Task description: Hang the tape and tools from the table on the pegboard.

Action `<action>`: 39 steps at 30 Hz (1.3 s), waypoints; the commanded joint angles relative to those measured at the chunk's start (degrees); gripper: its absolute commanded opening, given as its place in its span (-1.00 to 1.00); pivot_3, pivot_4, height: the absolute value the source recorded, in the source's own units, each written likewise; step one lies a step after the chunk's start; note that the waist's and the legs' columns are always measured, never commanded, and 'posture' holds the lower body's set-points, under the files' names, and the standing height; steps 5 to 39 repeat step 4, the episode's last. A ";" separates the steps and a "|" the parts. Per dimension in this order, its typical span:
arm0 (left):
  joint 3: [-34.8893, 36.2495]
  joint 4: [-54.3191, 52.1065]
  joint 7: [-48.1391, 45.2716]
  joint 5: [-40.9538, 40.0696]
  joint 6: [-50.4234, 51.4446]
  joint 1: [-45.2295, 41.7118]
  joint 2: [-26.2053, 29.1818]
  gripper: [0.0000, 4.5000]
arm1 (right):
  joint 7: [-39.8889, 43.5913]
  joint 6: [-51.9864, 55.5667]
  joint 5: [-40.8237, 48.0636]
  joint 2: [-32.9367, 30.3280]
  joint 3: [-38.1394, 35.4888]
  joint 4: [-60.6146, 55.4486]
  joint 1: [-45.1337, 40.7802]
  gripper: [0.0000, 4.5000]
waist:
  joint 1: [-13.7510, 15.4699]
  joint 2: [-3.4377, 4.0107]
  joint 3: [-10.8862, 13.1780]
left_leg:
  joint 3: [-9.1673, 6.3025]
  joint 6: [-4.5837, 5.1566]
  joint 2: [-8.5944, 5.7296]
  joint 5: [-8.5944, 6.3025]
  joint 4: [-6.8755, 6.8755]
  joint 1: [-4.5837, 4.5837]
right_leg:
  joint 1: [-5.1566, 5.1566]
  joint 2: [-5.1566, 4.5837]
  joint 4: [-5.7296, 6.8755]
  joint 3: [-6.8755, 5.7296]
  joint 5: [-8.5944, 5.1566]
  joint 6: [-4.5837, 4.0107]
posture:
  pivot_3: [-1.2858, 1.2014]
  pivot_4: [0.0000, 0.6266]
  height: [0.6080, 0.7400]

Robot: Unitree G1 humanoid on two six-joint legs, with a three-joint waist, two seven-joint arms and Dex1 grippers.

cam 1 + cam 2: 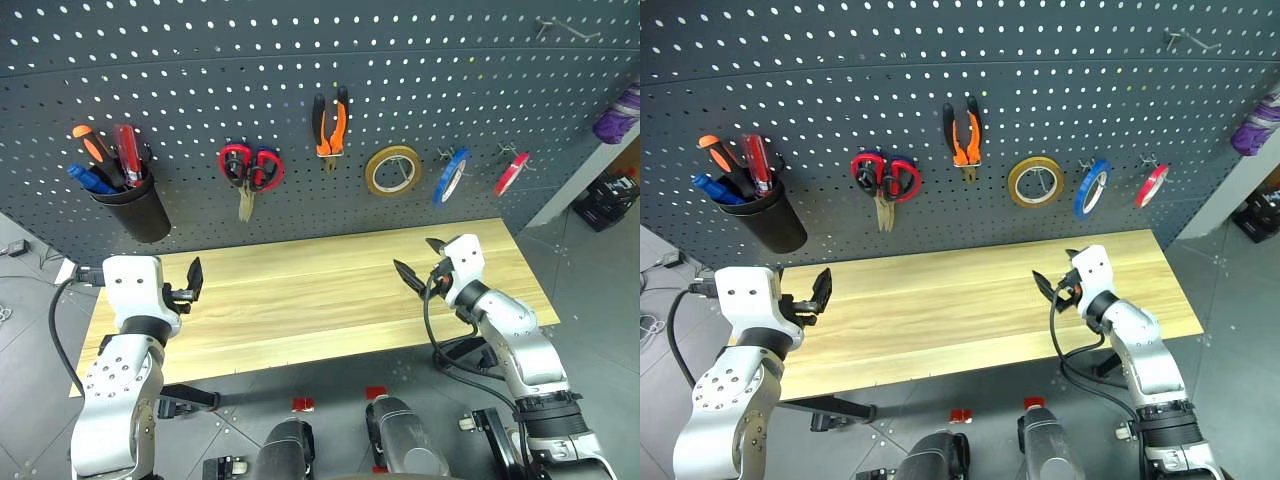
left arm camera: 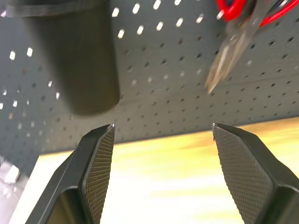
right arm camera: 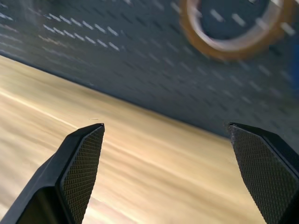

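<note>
Both grippers, left [image 1: 192,280] and right [image 1: 422,263], hover over the surface [image 1: 300,300] with jaws wide and holding nothing, while blue tape [image 1: 450,177], orange-and-black pliers [image 1: 330,125] and scissors [image 1: 247,172] hang on the pegboard [image 1: 300,60].

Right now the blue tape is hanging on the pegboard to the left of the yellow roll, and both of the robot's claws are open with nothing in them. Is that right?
Not quite. The blue tape hangs on the pegboard to the right of the yellow roll, between it and the red roll, as the left eye view shows. The rest holds: the left gripper and the right gripper are both open and empty.
</note>
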 commanded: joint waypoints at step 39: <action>0.73 4.44 -1.81 -0.35 -5.75 1.46 -0.69 0.56 | -2.68 -7.14 -2.13 0.77 -1.99 6.93 0.25 1.00 | -0.01 0.16 -1.65 | 0.00 0.02 0.00 -0.02 -0.05 0.05 | 0.06 0.00 -0.03 0.01 0.00 0.00 | -0.15 -0.75 1.00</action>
